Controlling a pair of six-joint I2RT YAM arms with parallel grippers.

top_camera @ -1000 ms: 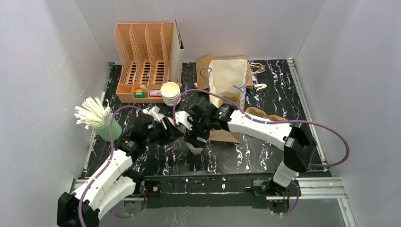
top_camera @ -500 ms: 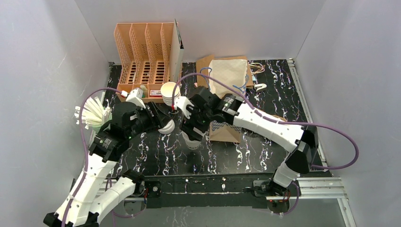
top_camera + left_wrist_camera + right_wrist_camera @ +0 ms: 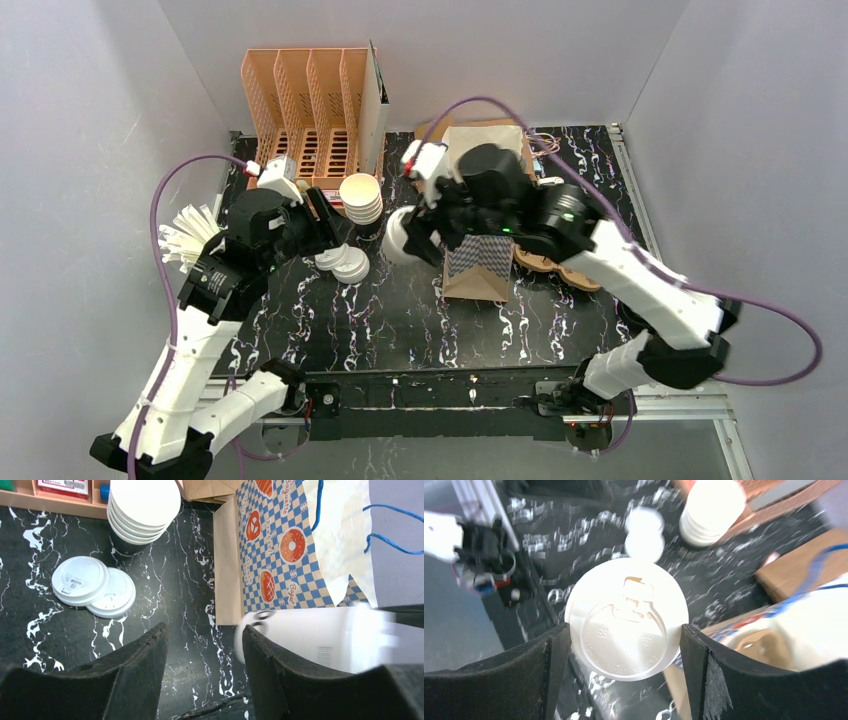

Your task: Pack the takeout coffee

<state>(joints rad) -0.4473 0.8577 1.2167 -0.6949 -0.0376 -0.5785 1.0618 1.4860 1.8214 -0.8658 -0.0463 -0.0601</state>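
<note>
this is looking like a robotics lab: plain walls (image 3: 80, 120) are boxing in a marbled surface (image 3: 400, 320), metal rails (image 3: 625, 160) are edging it, and a cabled left arm (image 3: 200, 300) and right arm (image 3: 645, 285) are reaching over takeout props: cups (image 3: 361, 197), lids (image 3: 345, 263), a bag (image 3: 478, 270).

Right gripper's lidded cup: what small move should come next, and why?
Probably carry the lidded cup rightward, over the paper bag, toward the pulp tray. The right gripper holds the cup off the table with its lid on, and the part of the tray that shows holds no cup.
</note>
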